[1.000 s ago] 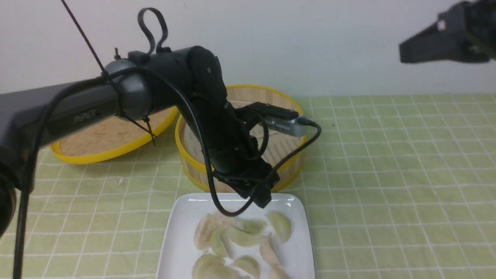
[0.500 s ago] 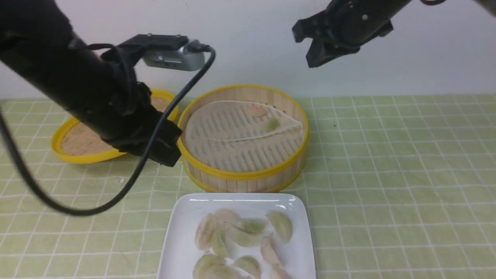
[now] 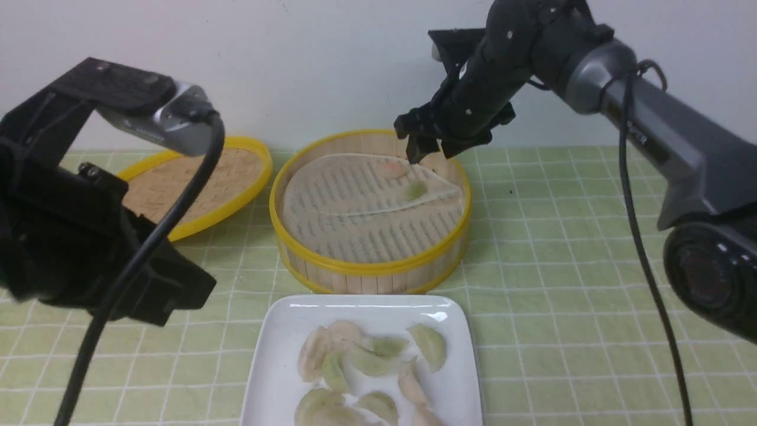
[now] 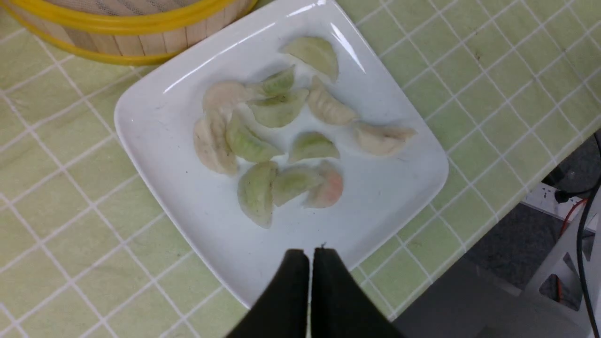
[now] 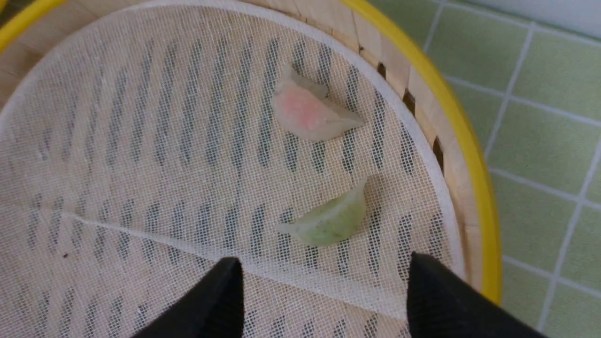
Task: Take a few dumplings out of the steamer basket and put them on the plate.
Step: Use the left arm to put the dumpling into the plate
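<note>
The steamer basket [image 3: 369,267] stands mid-table with a whitish liner [image 5: 141,141]. On the liner, near the far right wall, lie a pink dumpling [image 3: 391,169] [image 5: 307,112] and a green one [image 3: 415,189] [image 5: 328,223]. My right gripper [image 3: 427,152] [image 5: 324,267] hangs open just above them, with nothing between its fingers. The white plate [image 3: 275,355] [image 4: 155,126] sits in front of the basket and carries several dumplings [image 3: 366,361] [image 4: 277,155]. My left gripper [image 4: 310,253] is shut and empty, raised over the cloth to the left of the plate.
The shallow yellow-rimmed lid [image 3: 195,183] lies left of the basket, partly behind my left arm [image 3: 89,236]. A green checked cloth [image 3: 591,266] covers the table. The table's edge [image 4: 469,244] drops off just beyond the plate's near corner.
My left arm pulled back from over the plate toward the left and its jaws closed. My right arm swung down from the upper right to the basket's far rim and opened.
</note>
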